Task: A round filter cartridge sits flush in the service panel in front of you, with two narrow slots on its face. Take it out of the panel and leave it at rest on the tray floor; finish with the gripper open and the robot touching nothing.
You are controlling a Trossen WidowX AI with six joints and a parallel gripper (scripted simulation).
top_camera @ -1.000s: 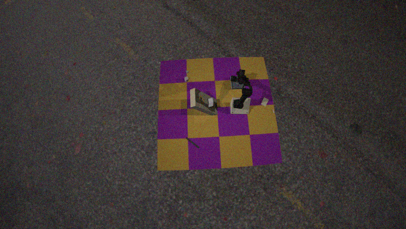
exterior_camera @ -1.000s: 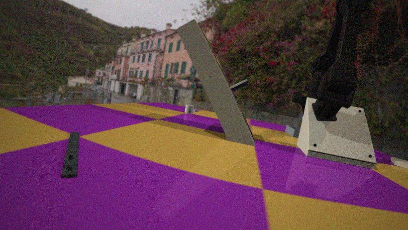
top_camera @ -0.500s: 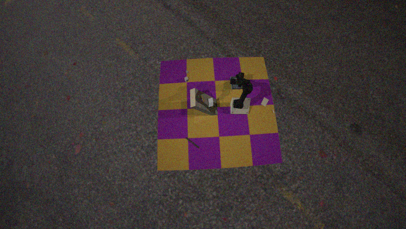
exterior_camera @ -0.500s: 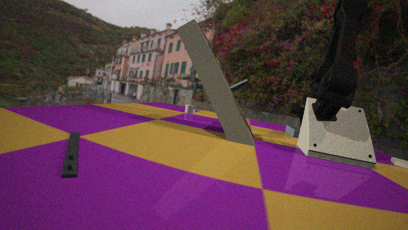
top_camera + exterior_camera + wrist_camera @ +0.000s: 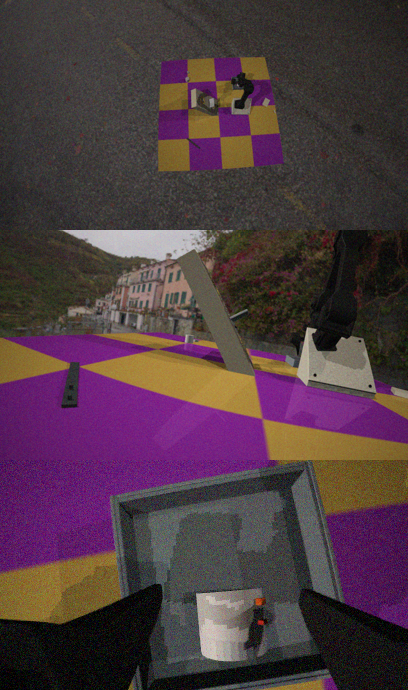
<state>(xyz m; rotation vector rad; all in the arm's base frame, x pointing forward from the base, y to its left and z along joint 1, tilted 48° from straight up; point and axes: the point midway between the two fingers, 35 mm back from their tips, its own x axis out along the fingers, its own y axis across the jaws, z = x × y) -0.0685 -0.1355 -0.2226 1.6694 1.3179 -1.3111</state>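
Note:
The pale round filter cartridge (image 5: 220, 627) is in the grey tray (image 5: 314, 535) (image 5: 237, 86) (image 5: 290, 361), near the wall at the bottom of the wrist view. It seems to lie on its side on the tray floor. Orange and red marks and a dark patch show on its right part; its slotted face is not visible. My gripper (image 5: 230, 593) is open, with one finger on each side of the cartridge and a gap to both. How high the fingertips are above the floor is hard to tell. The leaning service panel (image 5: 199, 105) (image 5: 211, 315) stands away from the tray.
A pale flap (image 5: 211, 102) (image 5: 239, 314) sticks out from the panel. The robot's base (image 5: 241, 111) (image 5: 339, 367) stands near the tray. A dark bar (image 5: 193, 143) (image 5: 70, 385), a small white cylinder (image 5: 187, 79) (image 5: 189, 338) and a pale block (image 5: 265, 102) lie on the checkered surface.

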